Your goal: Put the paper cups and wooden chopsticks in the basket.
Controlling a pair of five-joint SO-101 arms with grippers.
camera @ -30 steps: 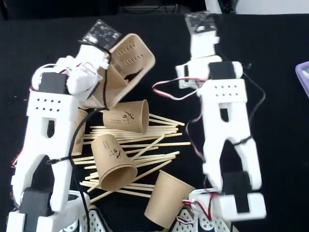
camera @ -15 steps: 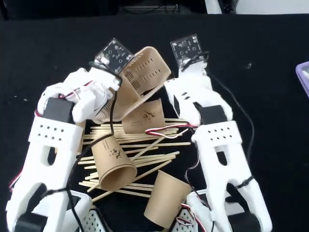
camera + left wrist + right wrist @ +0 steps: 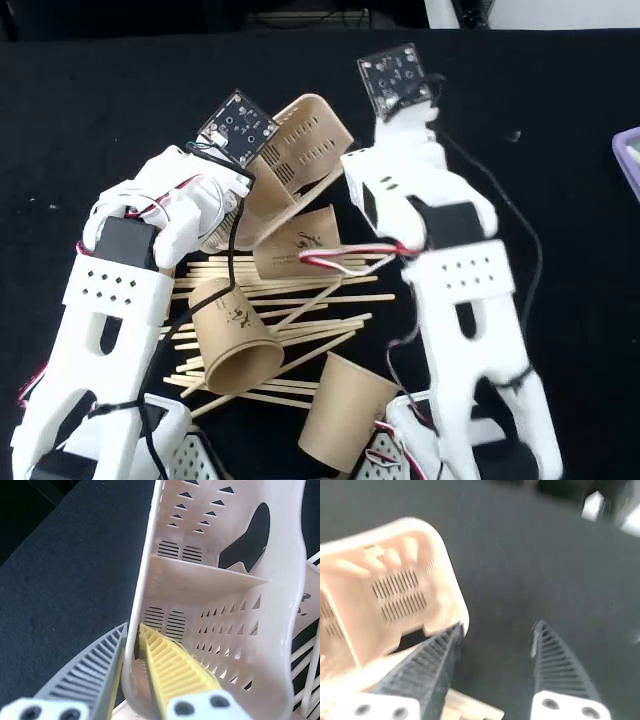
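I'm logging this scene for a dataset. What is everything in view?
basket: one, beige, tilted, at the far end of the pile
paper cups: three seen, brown; one at the basket's mouth, one lying on the chopsticks, one near the arms' bases
chopsticks: loose pile, pale wood, mid-table
purple object: one, cut off at the high view's right edge
table: one, black covering
left gripper: fingers shut on the basket's wall
right gripper: fingers open, beside the basket's rim
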